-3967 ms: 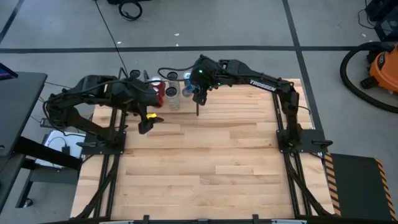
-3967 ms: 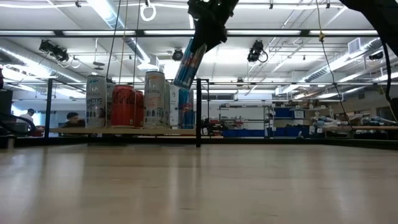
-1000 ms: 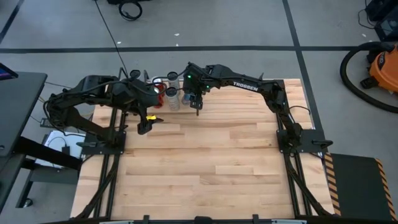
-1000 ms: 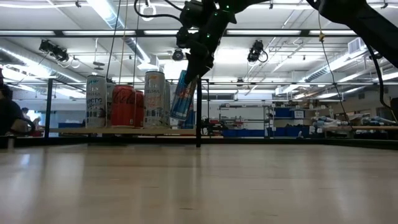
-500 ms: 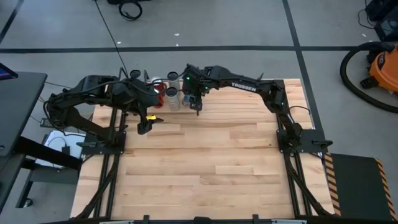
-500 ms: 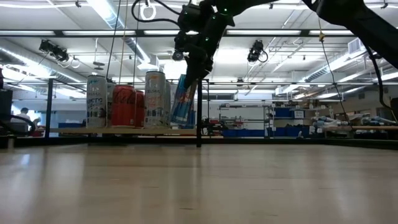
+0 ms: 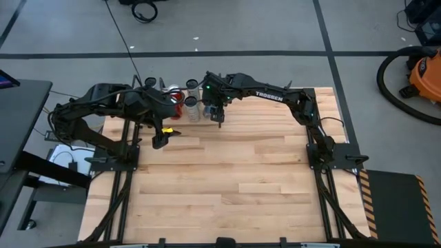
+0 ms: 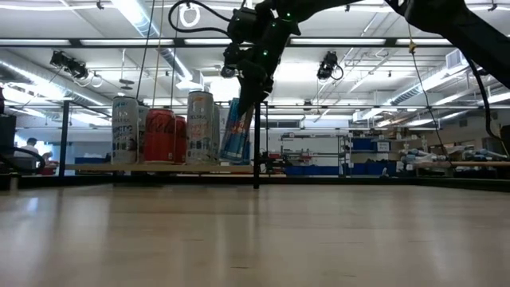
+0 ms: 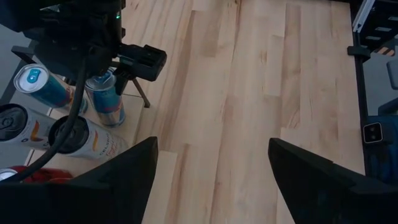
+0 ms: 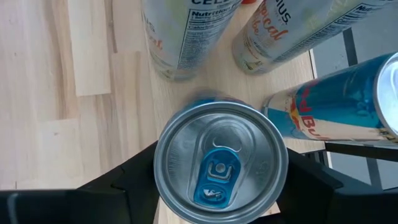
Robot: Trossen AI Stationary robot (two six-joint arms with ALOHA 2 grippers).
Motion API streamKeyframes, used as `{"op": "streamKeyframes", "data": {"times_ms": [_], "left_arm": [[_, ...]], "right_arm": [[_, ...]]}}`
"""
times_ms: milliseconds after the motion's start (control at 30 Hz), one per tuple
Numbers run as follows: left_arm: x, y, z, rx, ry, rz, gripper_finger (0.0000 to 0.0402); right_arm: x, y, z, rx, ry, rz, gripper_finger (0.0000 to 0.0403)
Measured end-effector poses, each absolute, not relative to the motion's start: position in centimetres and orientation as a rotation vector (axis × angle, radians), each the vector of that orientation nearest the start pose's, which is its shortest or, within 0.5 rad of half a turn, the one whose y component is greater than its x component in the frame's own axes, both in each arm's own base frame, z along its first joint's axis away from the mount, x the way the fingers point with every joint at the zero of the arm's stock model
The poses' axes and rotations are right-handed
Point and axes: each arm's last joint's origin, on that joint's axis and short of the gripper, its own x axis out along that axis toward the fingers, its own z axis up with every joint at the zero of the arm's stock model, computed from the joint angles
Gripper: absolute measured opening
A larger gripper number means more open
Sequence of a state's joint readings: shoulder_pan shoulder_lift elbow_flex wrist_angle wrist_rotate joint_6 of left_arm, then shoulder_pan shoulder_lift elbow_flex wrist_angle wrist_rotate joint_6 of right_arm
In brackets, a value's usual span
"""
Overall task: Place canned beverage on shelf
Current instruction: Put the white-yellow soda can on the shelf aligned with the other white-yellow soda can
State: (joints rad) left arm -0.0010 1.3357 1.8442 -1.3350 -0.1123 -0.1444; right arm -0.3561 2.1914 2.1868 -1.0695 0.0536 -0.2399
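Your right end effector (image 8: 249,80) sat over the shelf (image 8: 159,168) at the desk's (image 7: 227,179) far edge, its fingers on either side of the slim blue-and-silver can (image 8: 237,130), whether gripping I couldn't tell. The smooth metal cylinder stood on the pale wood board, long axis near vertical and leaning slightly, pull-tab up, beside the other cans (image 8: 163,135). Your left end effector (image 7: 160,140) hung wide apart, holding nothing, near the desk's left edge.
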Motion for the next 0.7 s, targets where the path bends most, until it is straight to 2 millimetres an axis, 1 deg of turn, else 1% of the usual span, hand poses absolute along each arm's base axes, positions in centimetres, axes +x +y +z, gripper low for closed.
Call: {"op": "streamKeyframes", "data": {"times_ms": [700], "left_arm": [[20.86, 0.3, 46.09, -0.09, 0.817, 0.164, 0.0307]], "right_arm": [[43.58, -16.41, 29.26, -0.071, 1.098, -0.24, 0.0298]]}}
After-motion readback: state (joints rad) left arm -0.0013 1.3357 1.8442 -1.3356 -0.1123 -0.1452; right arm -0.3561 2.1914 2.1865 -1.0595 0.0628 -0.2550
